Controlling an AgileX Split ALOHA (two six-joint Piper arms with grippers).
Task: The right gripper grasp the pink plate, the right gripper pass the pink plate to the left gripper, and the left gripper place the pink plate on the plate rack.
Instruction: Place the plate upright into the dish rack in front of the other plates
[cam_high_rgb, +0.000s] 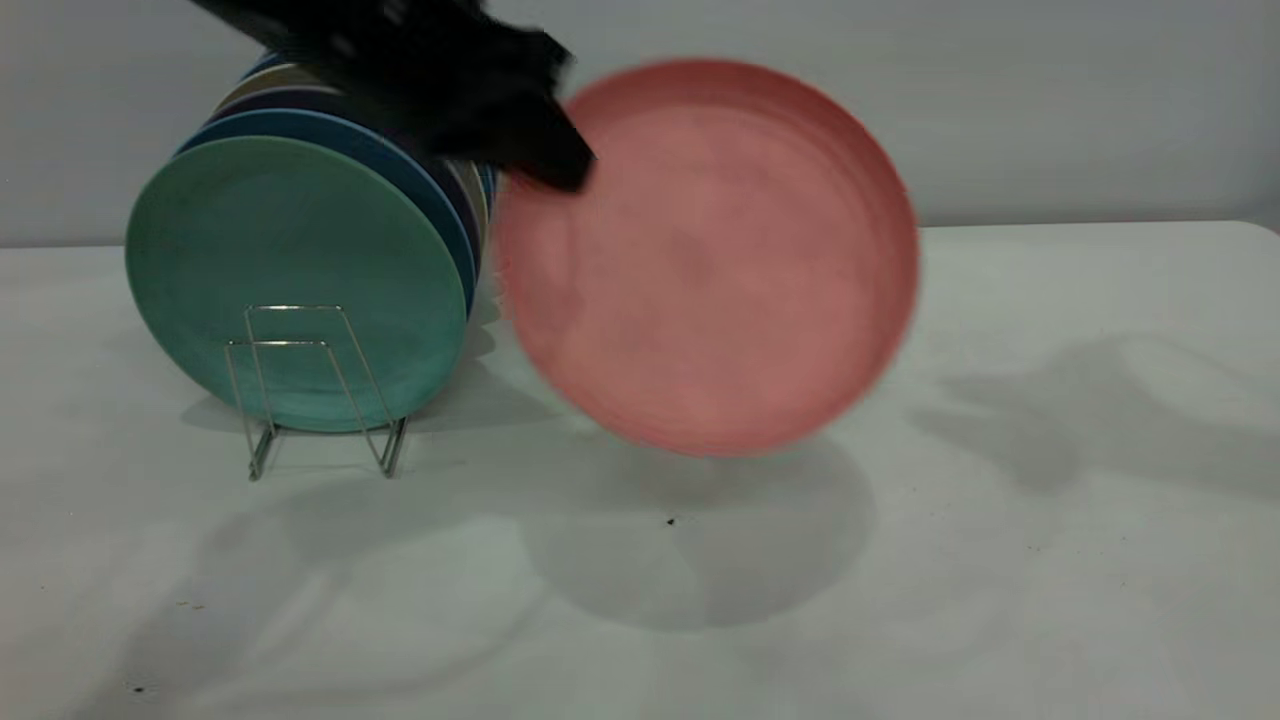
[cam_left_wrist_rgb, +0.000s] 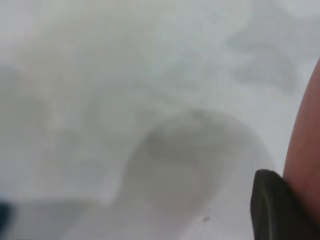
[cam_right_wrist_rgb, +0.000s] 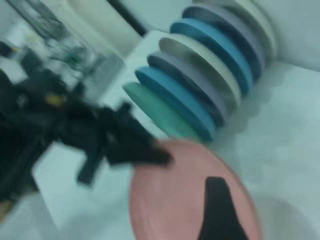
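The pink plate (cam_high_rgb: 705, 255) hangs upright in the air to the right of the plate rack (cam_high_rgb: 300, 345), its face toward the exterior camera. My left gripper (cam_high_rgb: 565, 165) reaches in from the upper left and is shut on the plate's upper left rim. In the left wrist view one black finger (cam_left_wrist_rgb: 280, 210) lies against the plate's edge (cam_left_wrist_rgb: 307, 145). My right gripper (cam_right_wrist_rgb: 217, 187) is out of the exterior view. In its own wrist view it shows as a dark shape over the plate's face (cam_right_wrist_rgb: 170, 200), and I cannot tell whether it touches.
Several plates stand in the rack, a mint-green plate (cam_high_rgb: 290, 270) in front and blue ones behind; the stack also shows in the right wrist view (cam_right_wrist_rgb: 200, 80). The rack's two front wire loops hold nothing. The white table (cam_high_rgb: 1000, 600) stretches to the right and front.
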